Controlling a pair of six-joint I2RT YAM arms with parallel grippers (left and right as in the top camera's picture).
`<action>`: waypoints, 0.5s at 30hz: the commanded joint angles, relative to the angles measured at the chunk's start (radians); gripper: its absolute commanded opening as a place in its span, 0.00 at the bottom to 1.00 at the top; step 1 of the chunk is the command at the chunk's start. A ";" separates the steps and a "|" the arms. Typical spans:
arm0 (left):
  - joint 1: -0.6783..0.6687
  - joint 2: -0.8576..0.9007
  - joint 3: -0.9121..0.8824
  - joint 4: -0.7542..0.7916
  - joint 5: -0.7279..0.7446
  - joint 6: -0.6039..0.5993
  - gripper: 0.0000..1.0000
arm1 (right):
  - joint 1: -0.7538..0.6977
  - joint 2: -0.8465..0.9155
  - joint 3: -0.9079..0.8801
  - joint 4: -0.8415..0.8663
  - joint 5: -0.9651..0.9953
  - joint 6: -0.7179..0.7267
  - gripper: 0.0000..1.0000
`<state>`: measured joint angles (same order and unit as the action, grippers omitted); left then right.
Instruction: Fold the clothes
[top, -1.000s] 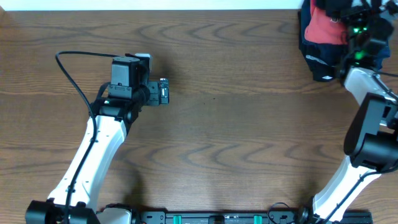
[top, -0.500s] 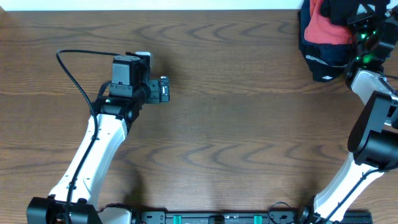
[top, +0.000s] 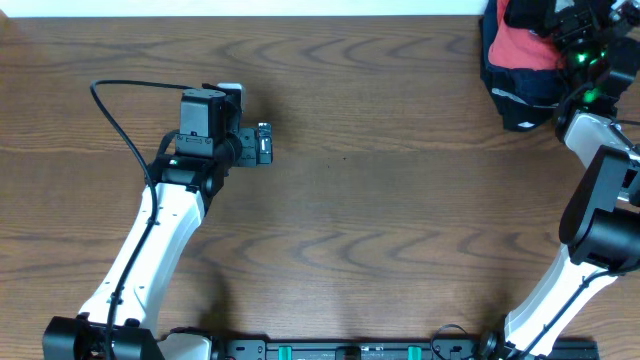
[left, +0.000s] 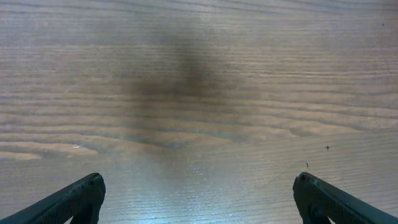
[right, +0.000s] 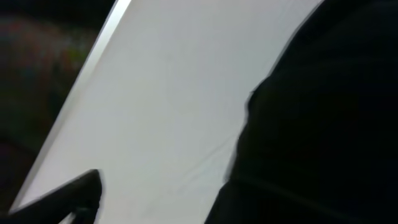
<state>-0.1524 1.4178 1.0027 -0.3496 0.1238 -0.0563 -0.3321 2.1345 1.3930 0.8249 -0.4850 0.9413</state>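
Note:
A bit of black fabric, apparently the clothes (top: 524, 12), lies on top of a pile at the table's far right corner, mostly cut off by the frame edge. My right gripper (top: 562, 18) hovers right beside it. In the right wrist view one fingertip (right: 84, 190) shows low at the left against a white surface. A dark mass, probably the clothes (right: 323, 124), fills the right side and hides the other finger. The jaws stand wide with nothing seen between them. My left gripper (left: 199, 178) is open over bare wood, also seen as the left gripper (top: 262, 145) left of the table's centre.
A red shirt (top: 525, 48) lies on dark navy folded garments (top: 515, 100) in the corner pile. The brown wooden table (top: 380, 220) spreads between the two arms. A black cable (top: 115, 120) loops beside the left arm.
My right gripper has gone from shut to wide open above the pile and shifted slightly towards the far right corner. The left arm has not moved.

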 joint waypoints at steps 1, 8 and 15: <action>0.003 0.007 0.016 -0.005 -0.005 -0.010 0.98 | -0.003 -0.064 0.018 -0.010 -0.132 0.018 0.99; 0.003 0.007 0.016 -0.006 -0.005 -0.010 0.98 | -0.003 -0.195 0.018 -0.114 -0.178 0.050 0.99; 0.003 0.007 0.016 -0.008 -0.005 -0.010 0.98 | -0.010 -0.317 0.018 -0.227 -0.180 0.034 0.99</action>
<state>-0.1524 1.4178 1.0027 -0.3561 0.1238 -0.0563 -0.3321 1.8618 1.3941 0.6151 -0.6441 0.9848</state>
